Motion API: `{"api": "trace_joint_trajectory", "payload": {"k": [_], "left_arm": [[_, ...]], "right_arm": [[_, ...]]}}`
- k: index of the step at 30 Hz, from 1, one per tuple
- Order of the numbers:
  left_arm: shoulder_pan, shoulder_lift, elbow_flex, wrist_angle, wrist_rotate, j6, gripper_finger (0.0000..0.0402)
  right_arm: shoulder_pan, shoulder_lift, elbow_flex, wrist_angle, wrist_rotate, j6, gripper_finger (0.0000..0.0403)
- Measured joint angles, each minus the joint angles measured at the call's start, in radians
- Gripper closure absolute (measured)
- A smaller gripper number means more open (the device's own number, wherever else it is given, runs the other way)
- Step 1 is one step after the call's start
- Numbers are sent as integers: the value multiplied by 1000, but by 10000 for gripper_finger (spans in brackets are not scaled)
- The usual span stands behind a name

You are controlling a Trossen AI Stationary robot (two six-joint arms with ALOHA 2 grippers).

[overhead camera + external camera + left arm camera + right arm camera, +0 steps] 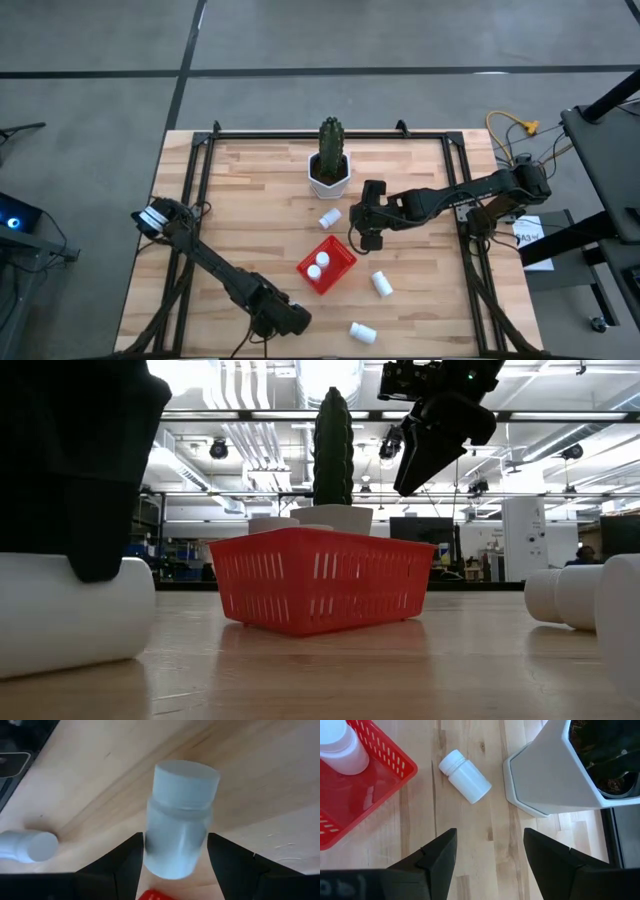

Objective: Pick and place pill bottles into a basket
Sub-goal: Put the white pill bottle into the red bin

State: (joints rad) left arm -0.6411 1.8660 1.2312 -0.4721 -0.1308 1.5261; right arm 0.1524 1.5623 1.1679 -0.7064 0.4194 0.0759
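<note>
On the counter (250, 200) the red basket (326, 266) holds two bottles (318, 266); its wall hides all but their caps in the low view. Left gripper (285, 322) is open around a bottle (180, 820); right gripper (367, 236) hangs spread above a loose bottle (465, 775)

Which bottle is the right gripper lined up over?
Start at the cactus pot at the table's far middle. Between it and the red basket lies one white bottle on its side, below the open right gripper. It is the only loose bottle beside the pot; the others lie on the basket's other side.
</note>
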Motion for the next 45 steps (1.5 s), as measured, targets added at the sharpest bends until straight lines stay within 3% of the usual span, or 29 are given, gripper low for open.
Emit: {"api": "trace_joint_trajectory", "payload": {"k": [19, 25, 32, 40, 45], "left_arm": [[-1, 60, 10, -16, 14, -48, 199], [0, 62, 22, -15, 13, -82, 251], [0, 64, 40, -15, 10, -149, 255], [-1, -49, 45, -16, -136, -231, 255], [2, -162, 44, -18, -194, -390, 255]], "right_arm": [[0, 0, -1, 0, 0, 3, 184], [0, 0, -1, 0, 0, 1, 184], [0, 0, -1, 0, 0, 2, 184], [0, 0, 1, 1, 3, -31, 184], [0, -2, 5, 1, 3, -34, 184]]}}
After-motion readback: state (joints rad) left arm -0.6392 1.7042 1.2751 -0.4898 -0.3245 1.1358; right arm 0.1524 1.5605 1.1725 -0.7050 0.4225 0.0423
